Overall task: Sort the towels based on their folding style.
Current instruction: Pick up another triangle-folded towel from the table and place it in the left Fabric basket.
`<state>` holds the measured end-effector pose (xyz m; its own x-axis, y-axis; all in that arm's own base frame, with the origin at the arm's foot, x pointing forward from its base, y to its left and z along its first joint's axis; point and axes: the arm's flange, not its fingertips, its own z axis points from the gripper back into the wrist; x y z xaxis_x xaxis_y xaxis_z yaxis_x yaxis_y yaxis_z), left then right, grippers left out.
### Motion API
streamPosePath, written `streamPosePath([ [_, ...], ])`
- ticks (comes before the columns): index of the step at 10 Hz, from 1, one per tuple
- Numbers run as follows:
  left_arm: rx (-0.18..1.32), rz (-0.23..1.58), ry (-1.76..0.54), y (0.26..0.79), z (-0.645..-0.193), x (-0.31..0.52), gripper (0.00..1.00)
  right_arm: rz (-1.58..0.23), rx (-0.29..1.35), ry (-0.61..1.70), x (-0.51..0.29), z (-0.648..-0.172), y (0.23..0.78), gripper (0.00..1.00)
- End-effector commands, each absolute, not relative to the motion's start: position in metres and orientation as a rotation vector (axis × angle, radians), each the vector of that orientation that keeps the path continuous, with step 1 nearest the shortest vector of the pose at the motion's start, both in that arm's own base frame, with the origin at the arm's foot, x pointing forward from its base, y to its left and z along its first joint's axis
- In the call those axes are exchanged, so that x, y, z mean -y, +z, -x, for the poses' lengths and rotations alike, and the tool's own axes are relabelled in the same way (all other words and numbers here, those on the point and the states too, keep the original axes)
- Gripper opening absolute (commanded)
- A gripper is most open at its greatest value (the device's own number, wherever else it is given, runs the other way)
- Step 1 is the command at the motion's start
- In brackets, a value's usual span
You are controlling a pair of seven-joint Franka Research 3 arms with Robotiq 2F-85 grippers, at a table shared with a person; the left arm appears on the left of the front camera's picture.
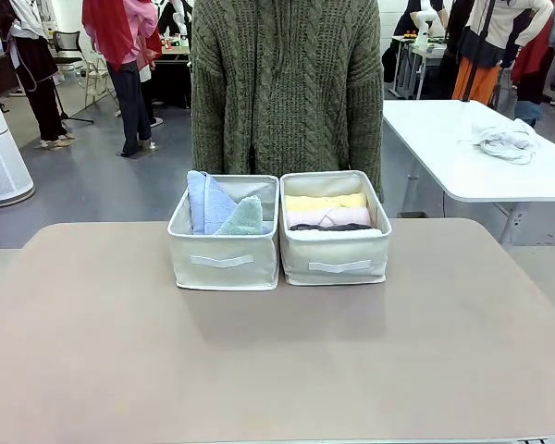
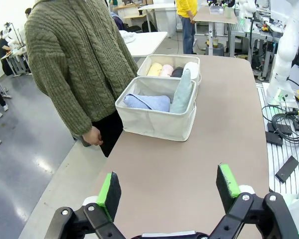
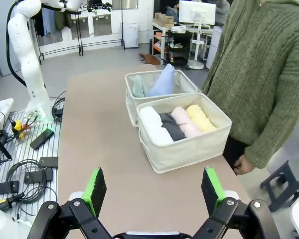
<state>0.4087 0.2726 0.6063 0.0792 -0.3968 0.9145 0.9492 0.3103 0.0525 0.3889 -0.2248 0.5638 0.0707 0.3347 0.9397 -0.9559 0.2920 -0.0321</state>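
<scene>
robotics lab: white robot arm [image 3: 25,45], cable-strewn bench [image 3: 20,159], white worktables [image 1: 472,148]

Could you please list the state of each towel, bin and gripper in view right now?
Light blue towel: cone, in left bin.
Mint green towel: cone, in left bin.
Yellow towel: rolled, in right bin.
Pale pink towel: rolled, in right bin.
Dark grey towel: rolled, in right bin.
White towel: rolled, in right bin.
Left gripper: jaws open, empty.
Right gripper: jaws open, empty.

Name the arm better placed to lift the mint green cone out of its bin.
Left, probably: the mint green cone sits in the left bin, on that arm's side. Both grippers, left and right, are open and empty.
</scene>
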Motion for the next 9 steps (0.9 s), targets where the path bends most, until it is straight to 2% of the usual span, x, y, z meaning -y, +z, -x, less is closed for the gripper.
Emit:
streamPosePath([
  [1, 1.031, 0.682, -1.136, 0.6081, -0.4074, -0.2719, 1.00, -0.747, 1.068, 1.116, 0.2211, -0.3877, 0.5607, 1.00],
  [9, 1.031, 0.682, -1.136, 0.6081, -0.4074, -0.2719, 1.00, -0.747, 1.068, 1.116, 0.2211, -0.3877, 0.5607, 1.00],
])
